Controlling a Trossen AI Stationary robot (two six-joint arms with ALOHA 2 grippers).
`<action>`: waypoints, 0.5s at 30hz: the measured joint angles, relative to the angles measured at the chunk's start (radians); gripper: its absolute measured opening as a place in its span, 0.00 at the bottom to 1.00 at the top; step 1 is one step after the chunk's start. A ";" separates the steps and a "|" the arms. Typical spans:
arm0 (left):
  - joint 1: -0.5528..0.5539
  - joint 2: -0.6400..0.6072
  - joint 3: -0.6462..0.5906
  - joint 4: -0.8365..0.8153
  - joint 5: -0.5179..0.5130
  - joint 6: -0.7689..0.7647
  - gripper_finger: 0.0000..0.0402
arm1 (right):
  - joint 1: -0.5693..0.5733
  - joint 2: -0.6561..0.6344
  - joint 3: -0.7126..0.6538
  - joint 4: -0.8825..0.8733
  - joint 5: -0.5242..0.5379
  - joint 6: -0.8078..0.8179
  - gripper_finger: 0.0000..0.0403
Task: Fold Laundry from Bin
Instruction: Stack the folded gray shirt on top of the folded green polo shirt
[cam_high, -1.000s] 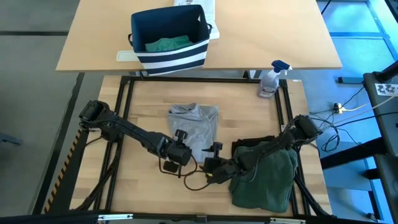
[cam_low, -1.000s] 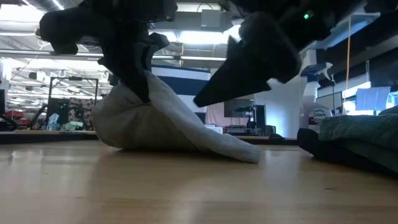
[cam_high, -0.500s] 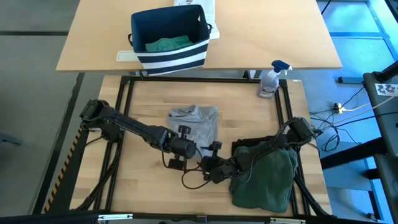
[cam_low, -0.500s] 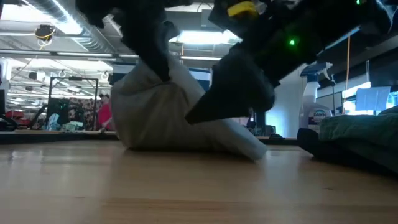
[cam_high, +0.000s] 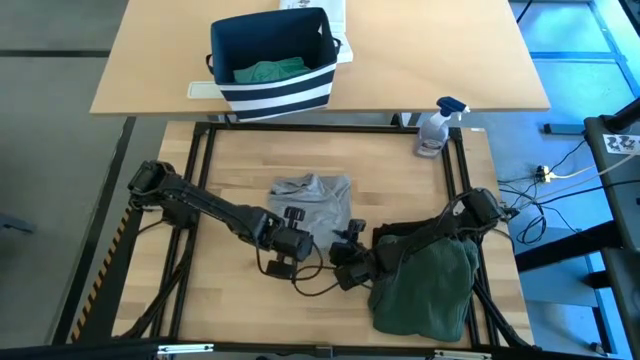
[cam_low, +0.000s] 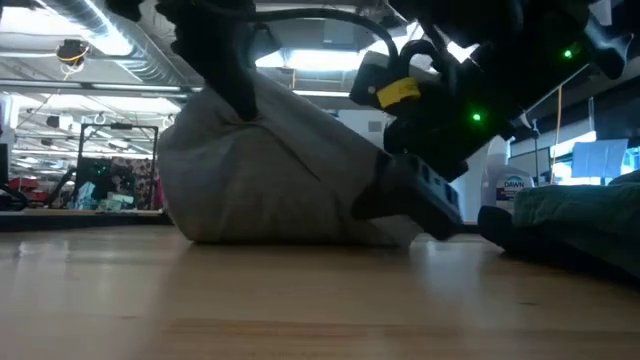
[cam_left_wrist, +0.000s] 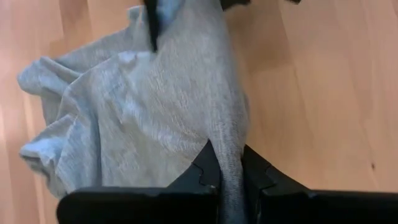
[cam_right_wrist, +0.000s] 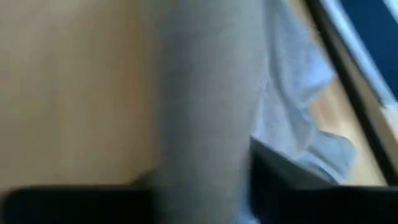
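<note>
Cloth is the landmark here: the grey garment (cam_high: 313, 200) lies bunched in the middle of my work table (cam_high: 230, 170), and both grippers sit at its near edge. My left gripper (cam_high: 290, 243) has its fingers pressed together on a fold of that grey fabric, which I see running between the two dark fingers (cam_left_wrist: 205, 174) in the left wrist view; holding it lifted, I judge, keeps the hem off the wood so it can be carried over for a fold. My right gripper (cam_high: 345, 250) is at the garment's near right corner, with grey cloth lying between its fingers (cam_right_wrist: 273, 168), though I cannot tell whether they have pinched it or stand spread. On the garment's right rests a dark green piece (cam_high: 425, 290) over a black one (cam_high: 400, 235), set aside, I take it, as finished work. Beyond the garment, on the far table, the bin (cam_high: 270, 62) holds teal-green laundry (cam_high: 268, 71), so more is left. A spray bottle (cam_high: 435, 128) stands beyond the garment to the right.
</note>
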 joint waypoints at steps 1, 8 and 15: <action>-0.006 0.000 0.000 -0.005 -0.003 -0.003 0.03 | 0.000 0.000 0.000 0.003 -0.027 -0.029 0.23; -0.035 -0.001 -0.061 -0.025 -0.043 -0.059 0.13 | 0.000 -0.045 0.000 -0.003 -0.145 -0.073 0.03; -0.055 -0.006 -0.128 -0.067 -0.058 -0.157 0.44 | 0.000 -0.118 0.000 -0.011 -0.176 -0.077 0.02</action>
